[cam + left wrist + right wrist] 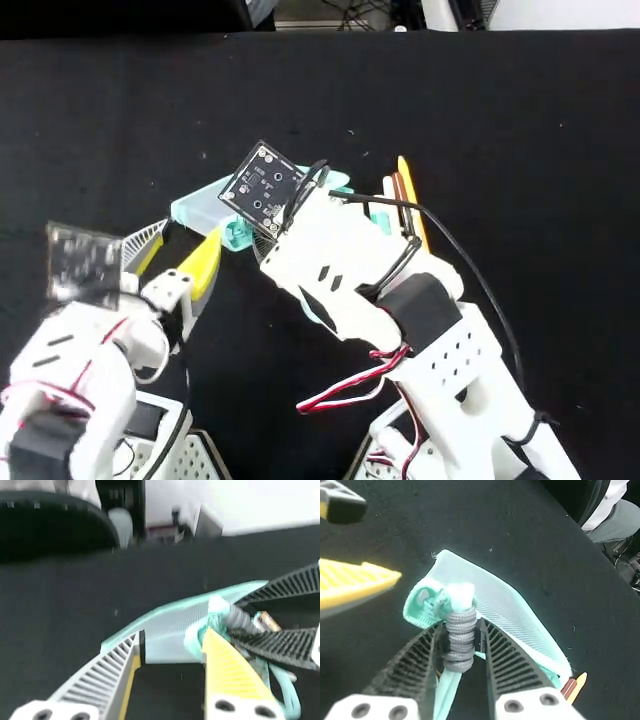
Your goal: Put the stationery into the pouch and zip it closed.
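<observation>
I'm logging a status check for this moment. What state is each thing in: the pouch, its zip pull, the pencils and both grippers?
pouch: lying flat; how far it is zipped cannot be told.
zip pull: clamped in the right gripper.
pencils: lying outside the pouch, beside its end.
right gripper: shut on the zip pull.
left gripper: open, at the pouch's edge.

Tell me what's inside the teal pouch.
Pencils lie outside the pouch, beside one end. Its ribbed cloth hides anything inside, and the right end effector, shut on the grey-wrapped zip cord, blocks the zip end.
</observation>
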Robot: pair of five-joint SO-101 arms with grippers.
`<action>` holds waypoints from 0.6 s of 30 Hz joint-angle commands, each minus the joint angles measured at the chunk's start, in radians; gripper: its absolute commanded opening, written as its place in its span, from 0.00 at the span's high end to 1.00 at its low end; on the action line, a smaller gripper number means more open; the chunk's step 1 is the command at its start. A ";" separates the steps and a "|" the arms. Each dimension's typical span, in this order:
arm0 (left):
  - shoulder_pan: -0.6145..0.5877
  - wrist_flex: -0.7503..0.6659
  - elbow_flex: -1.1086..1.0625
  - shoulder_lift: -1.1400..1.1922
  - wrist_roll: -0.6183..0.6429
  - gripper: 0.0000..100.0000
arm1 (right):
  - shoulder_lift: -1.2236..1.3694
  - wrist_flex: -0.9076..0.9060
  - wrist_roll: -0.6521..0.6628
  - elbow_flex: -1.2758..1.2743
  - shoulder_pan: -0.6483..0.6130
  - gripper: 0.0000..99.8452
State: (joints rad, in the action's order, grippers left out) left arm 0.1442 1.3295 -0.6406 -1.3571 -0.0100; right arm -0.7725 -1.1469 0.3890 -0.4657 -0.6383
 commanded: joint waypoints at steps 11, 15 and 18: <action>0.016 0.184 0.280 0.339 0.124 0.78 | 0.004 -0.046 -0.011 0.030 -0.003 0.99; 0.016 0.098 0.131 0.315 0.117 0.78 | 0.005 -0.037 -0.011 0.030 -0.003 0.99; 0.016 0.046 0.064 0.278 0.118 0.78 | 0.005 -0.037 -0.011 0.031 -0.005 0.99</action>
State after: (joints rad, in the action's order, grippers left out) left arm 0.1473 1.4339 -0.5393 -1.0395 0.0974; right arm -0.7725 -1.1899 0.3890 -0.4657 -0.6368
